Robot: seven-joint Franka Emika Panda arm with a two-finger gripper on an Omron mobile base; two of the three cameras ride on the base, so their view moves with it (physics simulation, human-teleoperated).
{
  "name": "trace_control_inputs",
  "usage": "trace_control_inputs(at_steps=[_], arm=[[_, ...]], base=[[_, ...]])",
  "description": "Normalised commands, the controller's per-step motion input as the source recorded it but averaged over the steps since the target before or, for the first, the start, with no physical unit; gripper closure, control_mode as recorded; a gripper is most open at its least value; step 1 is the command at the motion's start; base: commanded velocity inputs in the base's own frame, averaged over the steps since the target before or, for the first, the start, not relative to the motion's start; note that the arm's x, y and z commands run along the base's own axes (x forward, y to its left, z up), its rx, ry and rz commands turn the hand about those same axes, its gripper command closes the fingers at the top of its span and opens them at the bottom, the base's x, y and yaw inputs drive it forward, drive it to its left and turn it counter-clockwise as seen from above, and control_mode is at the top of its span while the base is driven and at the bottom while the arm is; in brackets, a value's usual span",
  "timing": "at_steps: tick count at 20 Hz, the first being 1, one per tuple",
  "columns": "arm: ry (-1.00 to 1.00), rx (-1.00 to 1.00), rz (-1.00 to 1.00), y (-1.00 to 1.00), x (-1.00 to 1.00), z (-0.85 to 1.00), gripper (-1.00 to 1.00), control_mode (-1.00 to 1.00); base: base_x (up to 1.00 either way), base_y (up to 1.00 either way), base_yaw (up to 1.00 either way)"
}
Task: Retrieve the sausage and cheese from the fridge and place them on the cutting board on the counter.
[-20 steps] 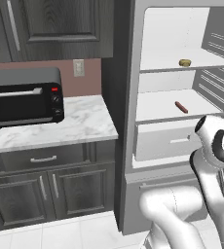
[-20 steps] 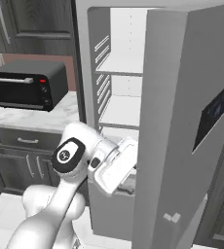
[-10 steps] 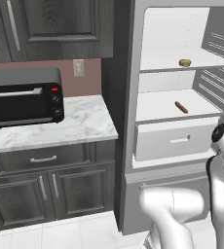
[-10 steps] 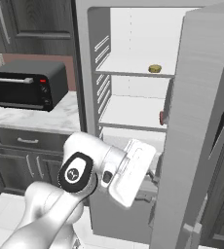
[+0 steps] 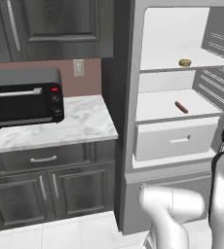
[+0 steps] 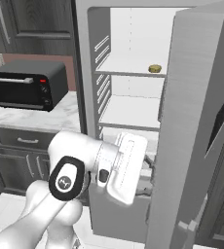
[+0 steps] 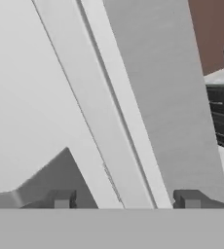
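Arm swung rightward; pincer [image 7: 123, 199] open; fridge [image 5: 172, 121] open, reddish-brown sausage [image 5: 181, 107] on shelf.

Illumination is even, diffuse and bright with no visible source, the white fridge [image 5: 175, 92] interior is near-overexposed, shadows are soft beneath shelves and the toaster oven [image 5: 24, 95], no glare, and the hand view is coarse and blurred.

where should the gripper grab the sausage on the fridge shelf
Grip the sausage across its middle, coming in from the open front of the fridge, above the drawer. It lies flat and alone on the middle shelf, angled, so the fingers should probably turn to close across its narrow width.
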Motion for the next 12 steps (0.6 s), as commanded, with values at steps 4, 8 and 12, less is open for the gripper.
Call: trace_control_inputs(at_steps=[4, 8, 12], arm=[[0.0, 0.05, 0.02, -0.74, -0.01, 0.42, -1.0, -1.0], [0.0, 0.08, 0.08, -0.98, 0.0, 0.18, -1.0, -1.0], [0.0, 0.08, 0.09, -0.95, 0.0, 0.08, -1.0, -1.0]], base=[[0.0, 0.0, 0.0], [0.0, 0.0, 0.0], [0.0, 0.0, 0.0]])
